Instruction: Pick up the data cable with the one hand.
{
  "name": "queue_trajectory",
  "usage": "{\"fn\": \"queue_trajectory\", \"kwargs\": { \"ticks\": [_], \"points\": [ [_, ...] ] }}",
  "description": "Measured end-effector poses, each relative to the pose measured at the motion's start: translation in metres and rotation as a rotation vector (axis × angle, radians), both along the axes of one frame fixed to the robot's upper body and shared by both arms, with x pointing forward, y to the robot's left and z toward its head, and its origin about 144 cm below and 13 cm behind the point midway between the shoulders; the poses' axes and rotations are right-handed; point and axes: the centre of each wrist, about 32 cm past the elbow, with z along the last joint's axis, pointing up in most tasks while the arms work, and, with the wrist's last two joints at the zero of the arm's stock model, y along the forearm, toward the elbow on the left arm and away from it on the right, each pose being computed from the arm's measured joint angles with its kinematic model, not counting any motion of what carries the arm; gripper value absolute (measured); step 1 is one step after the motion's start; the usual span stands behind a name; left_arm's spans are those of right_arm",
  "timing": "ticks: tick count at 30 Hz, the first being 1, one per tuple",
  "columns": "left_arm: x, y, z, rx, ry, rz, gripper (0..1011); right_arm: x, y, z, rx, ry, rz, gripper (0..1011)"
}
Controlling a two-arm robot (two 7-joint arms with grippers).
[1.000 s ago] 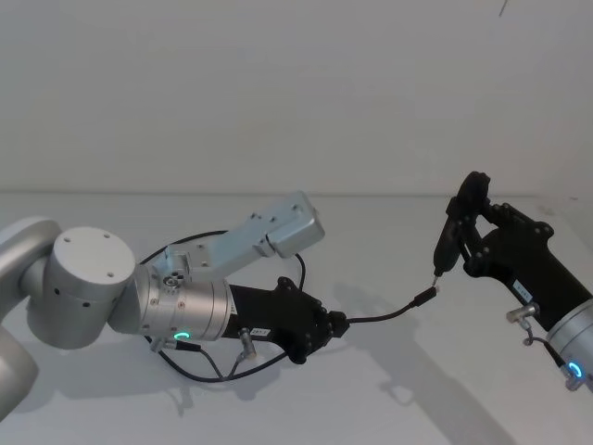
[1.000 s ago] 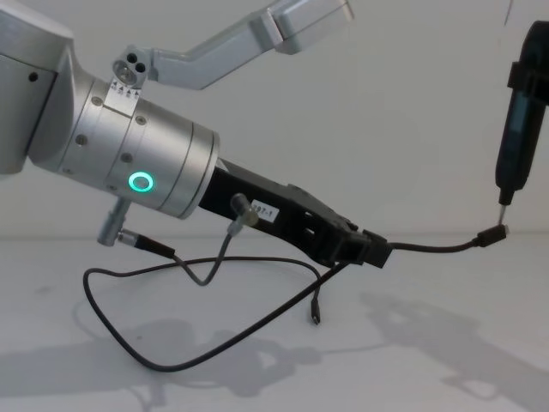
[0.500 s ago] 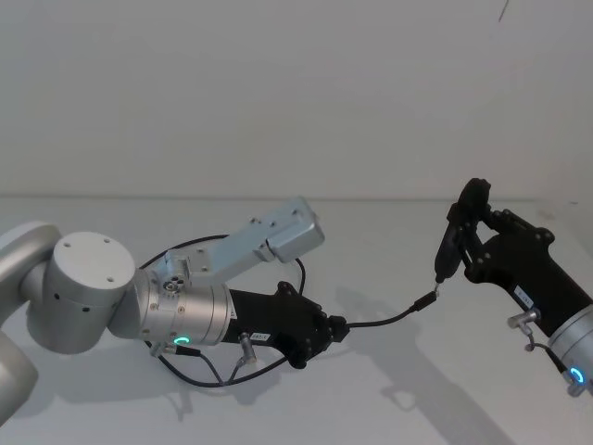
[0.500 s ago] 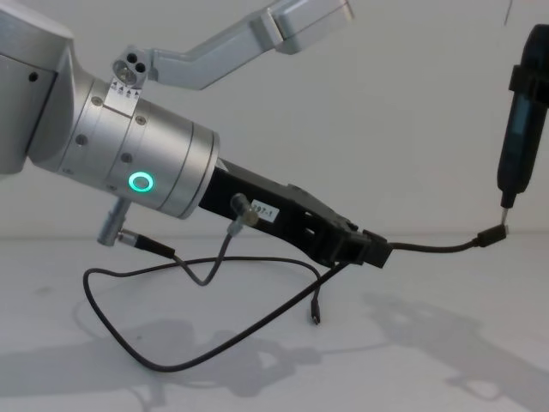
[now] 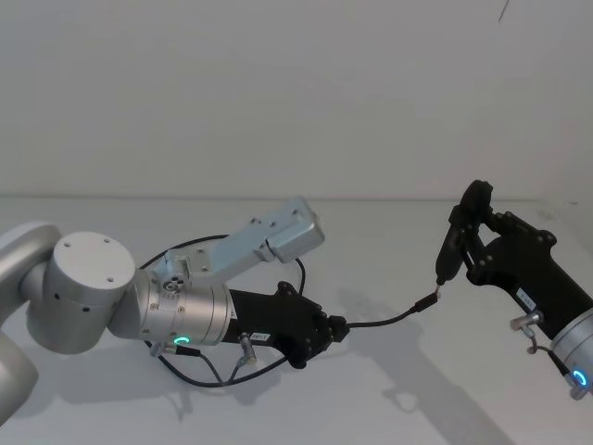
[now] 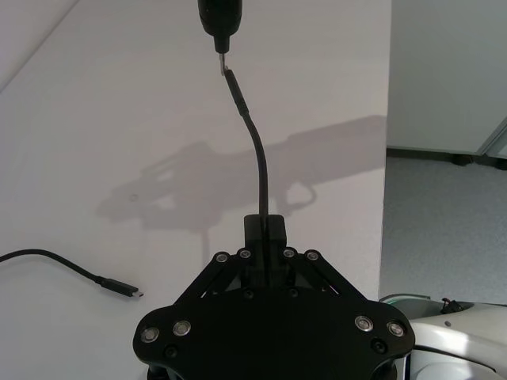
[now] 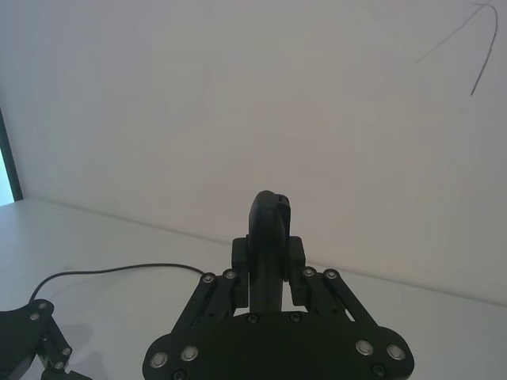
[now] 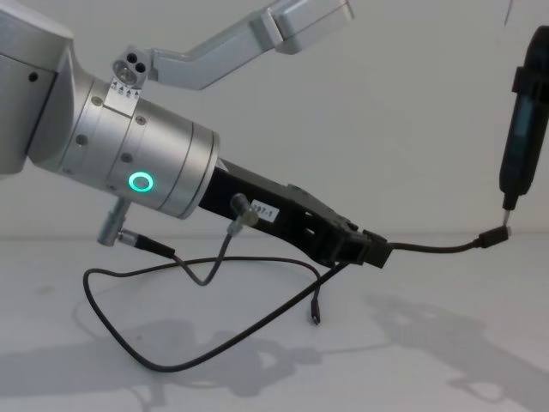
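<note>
Cable (image 8: 429,248) runs out from the left gripper (image 8: 371,249), whose jaws are clenched on it near one end; that short free stretch reaches toward the right, its plug (image 5: 426,301) just under the tip of the tool (image 5: 452,243) gripped by the right gripper (image 5: 460,239). The rest of the cable loops down onto the table (image 5: 389,389) near its left edge, the other plug (image 6: 127,289) lying on the surface. Over the last second almost nothing has shifted: the plug has dipped slightly and the right gripper has stayed at about the same height. I judge the pickup done, the cable lifted and held steady.
</note>
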Motion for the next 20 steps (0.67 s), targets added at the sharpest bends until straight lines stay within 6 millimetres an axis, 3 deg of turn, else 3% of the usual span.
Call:
{"fn": "queue_trajectory", "kwargs": {
  "ticks": [20],
  "points": [
    [0.0, 0.0, 0.0, 0.0, 0.0, 0.0, 40, -0.001, -0.0002, 0.0, 0.003, 0.005, 0.003, 279]
  ]
}}
